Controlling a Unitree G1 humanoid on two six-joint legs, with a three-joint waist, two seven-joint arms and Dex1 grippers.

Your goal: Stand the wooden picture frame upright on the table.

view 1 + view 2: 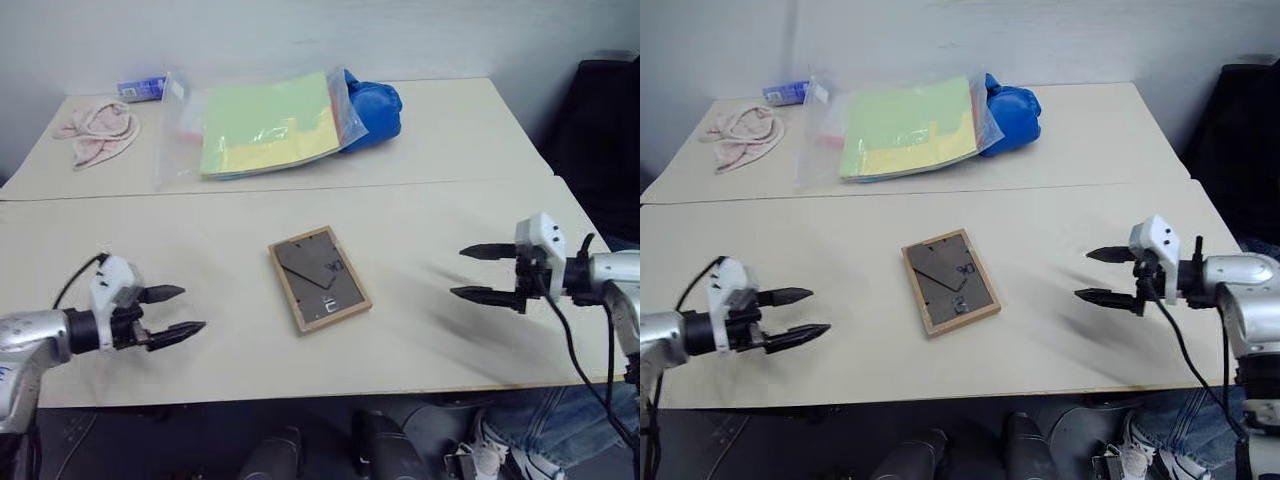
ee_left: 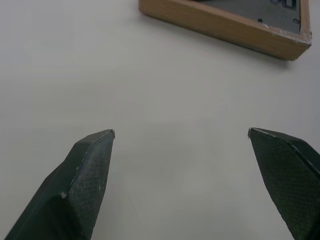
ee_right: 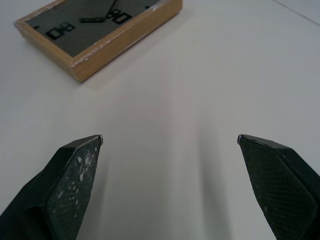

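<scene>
Frame lying flat, back up, between 2 spread end effectors

The wooden picture frame (image 1: 319, 278) is laid mid-desk (image 1: 200, 230), long axis angled toward the robot's right; left end effector (image 1: 177, 312) and right end effector (image 1: 480, 272) are held released, roughly equidistant.

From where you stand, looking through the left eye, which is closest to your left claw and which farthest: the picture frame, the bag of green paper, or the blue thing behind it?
1. The picture frame, lying back up mid-table, just right of the open left claw.
2. The bag of green paper, on the far tabletop.
3. The blue thing, behind the bag's right end, farthest.
</scene>
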